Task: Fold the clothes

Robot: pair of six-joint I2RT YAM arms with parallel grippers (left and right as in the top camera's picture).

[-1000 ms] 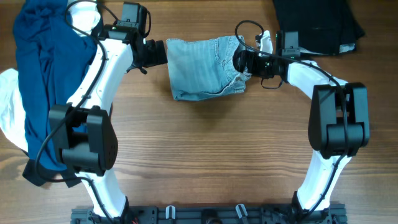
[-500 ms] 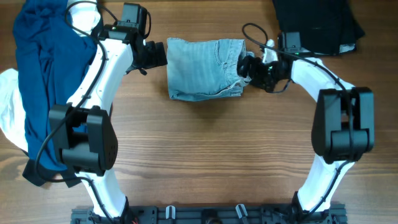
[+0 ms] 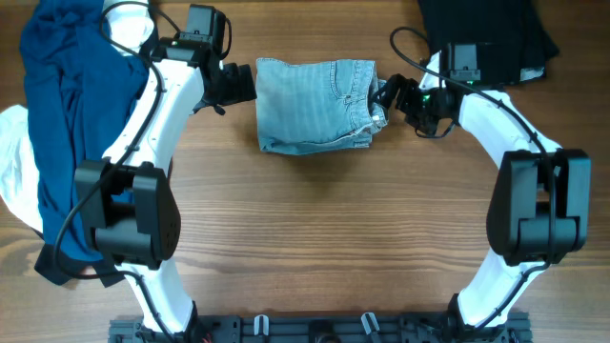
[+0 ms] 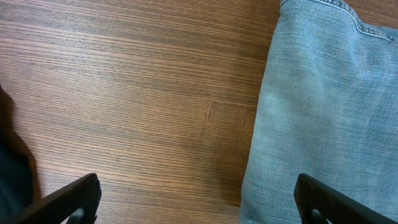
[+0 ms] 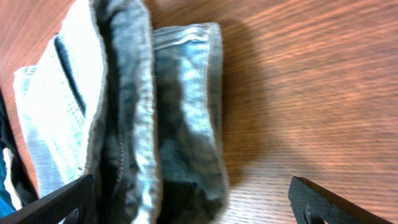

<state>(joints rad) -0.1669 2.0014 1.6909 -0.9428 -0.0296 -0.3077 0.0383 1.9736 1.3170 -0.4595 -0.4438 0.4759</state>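
At the far middle of the table (image 3: 315, 238), seen from overhead, the pale-blue denim shorts (image 3: 315, 105) lie folded into a compact, roughly square bundle; the left gripper (image 3: 250, 84) sits at the bundle's left edge and the right gripper (image 3: 386, 98) at its right edge, where the cloth bunches up; both are spread wide with nothing in their grasp. A navy garment (image 3: 62, 86) is heaped at the far left, lying over a white garment (image 3: 17, 171) that shows along the table's left edge; a black garment (image 3: 486, 33) lies at the far right corner, behind the right arm.

In the left wrist view, the left gripper (image 4: 199, 208) is released, its fingers (image 4: 74, 200) far apart at the bottom corners; the shorts (image 4: 329, 112) fill the right side, flat on the wood, their straight edge running down between the fingers; bare table (image 4: 124, 93) takes the rest.

In the right wrist view, the right gripper (image 5: 193, 205) also stands wide and empty; the shorts (image 5: 124, 124) appear as stacked layers with a seamed edge, lying between the fingers on the left and middle; the table (image 5: 311, 93) is at the right.
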